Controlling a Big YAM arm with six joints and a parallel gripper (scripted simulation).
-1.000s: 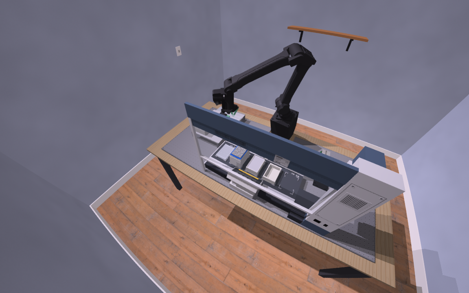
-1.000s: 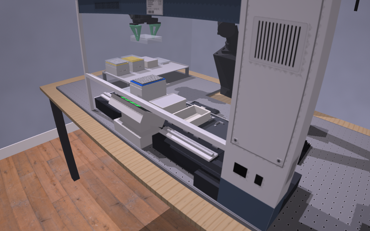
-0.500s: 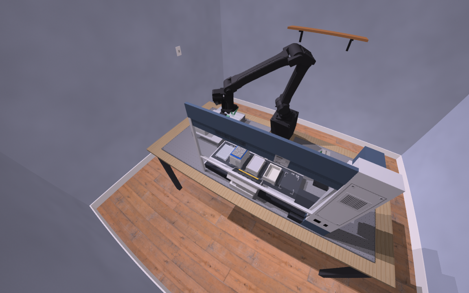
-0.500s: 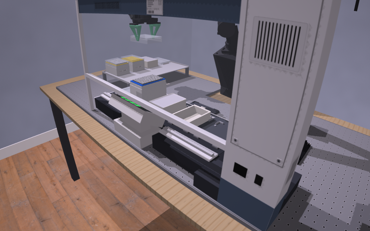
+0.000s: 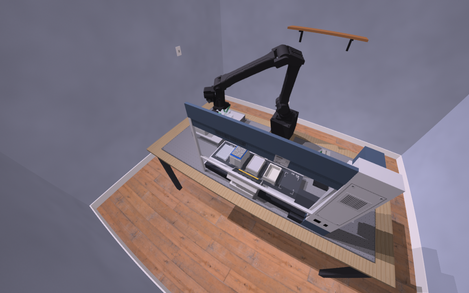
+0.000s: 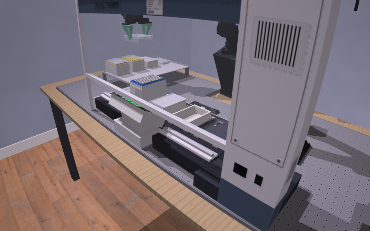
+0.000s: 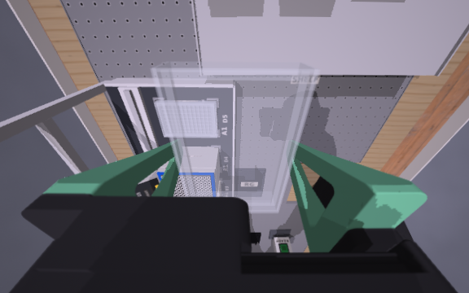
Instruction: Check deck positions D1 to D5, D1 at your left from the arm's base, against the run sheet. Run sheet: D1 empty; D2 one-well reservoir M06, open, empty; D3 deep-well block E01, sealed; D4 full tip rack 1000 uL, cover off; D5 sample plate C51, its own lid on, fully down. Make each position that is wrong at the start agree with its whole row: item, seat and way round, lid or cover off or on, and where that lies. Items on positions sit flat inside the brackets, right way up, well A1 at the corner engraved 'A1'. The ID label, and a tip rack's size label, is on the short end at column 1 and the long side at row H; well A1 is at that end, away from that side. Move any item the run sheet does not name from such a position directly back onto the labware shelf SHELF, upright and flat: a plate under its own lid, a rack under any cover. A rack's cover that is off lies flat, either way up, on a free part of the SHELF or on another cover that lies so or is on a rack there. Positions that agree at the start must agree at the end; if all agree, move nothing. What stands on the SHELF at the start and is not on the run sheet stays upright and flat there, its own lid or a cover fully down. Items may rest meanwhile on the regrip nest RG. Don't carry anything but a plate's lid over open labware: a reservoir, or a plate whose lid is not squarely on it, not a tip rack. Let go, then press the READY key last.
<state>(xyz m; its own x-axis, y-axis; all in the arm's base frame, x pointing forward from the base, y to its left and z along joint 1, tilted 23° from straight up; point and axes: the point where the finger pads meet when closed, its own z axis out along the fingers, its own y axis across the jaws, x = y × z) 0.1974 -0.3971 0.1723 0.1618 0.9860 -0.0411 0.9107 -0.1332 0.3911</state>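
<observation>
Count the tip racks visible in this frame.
3: a blue-trimmed rack on the deck, a grey-topped rack and a yellow-topped rack side by side on the shelf. More may be hidden.

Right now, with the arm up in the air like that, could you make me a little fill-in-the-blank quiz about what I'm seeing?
1. The gripper holds a clear ____ high above the table.
2. The gripper's fingers are coloured ____.
3. The tip rack on the deck has a ____ collar under its tips.
4. The plate seen through the lid sits at the position marked ____.

Missing words: lid; green; blue; D5
</observation>
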